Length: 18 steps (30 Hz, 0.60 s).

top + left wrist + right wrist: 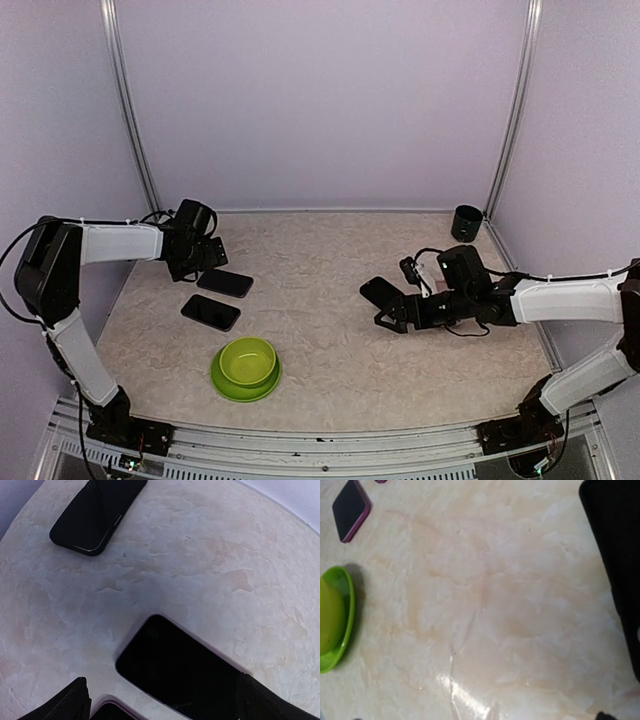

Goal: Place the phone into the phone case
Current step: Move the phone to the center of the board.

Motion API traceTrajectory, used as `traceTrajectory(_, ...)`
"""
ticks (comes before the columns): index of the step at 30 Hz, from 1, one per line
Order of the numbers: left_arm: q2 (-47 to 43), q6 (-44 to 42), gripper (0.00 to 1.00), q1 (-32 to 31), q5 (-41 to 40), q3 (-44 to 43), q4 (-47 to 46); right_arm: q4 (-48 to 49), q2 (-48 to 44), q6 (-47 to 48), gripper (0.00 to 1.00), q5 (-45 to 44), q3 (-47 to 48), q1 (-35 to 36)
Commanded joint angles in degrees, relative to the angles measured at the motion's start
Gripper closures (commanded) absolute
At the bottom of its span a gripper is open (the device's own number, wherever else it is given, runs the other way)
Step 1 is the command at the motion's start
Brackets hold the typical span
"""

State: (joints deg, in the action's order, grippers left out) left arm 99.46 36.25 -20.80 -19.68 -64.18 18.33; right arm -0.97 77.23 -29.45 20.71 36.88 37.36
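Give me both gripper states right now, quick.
Left gripper: open, holding nothing.
Right gripper: open, holding nothing.

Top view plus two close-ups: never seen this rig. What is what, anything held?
Two robot arms stand at the near edge of a table. The top view looks down from behind them; each close-up comes from a wrist camera. On it: a near black slab, a far black slab (phone and case, unclear which), a green bowl, a dark cup. The left gripper hangs open by the far black slab; the right gripper is open mid-table. Nothing is held.
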Motion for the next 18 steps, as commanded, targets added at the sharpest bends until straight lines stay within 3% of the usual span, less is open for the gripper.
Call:
traceTrajectory(1,-1.36,2.97,0.01,4.34,4.01,3.85,-7.51,0.80,0.86,0.12,0.00,-2.22,1.14,1.31)
traceTrajectory(18,10.33,0.97,0.01,7.37,11.35,0.37,-14.66,2.42,-1.06,-1.08,0.00,-4.53,-1.51,2.51)
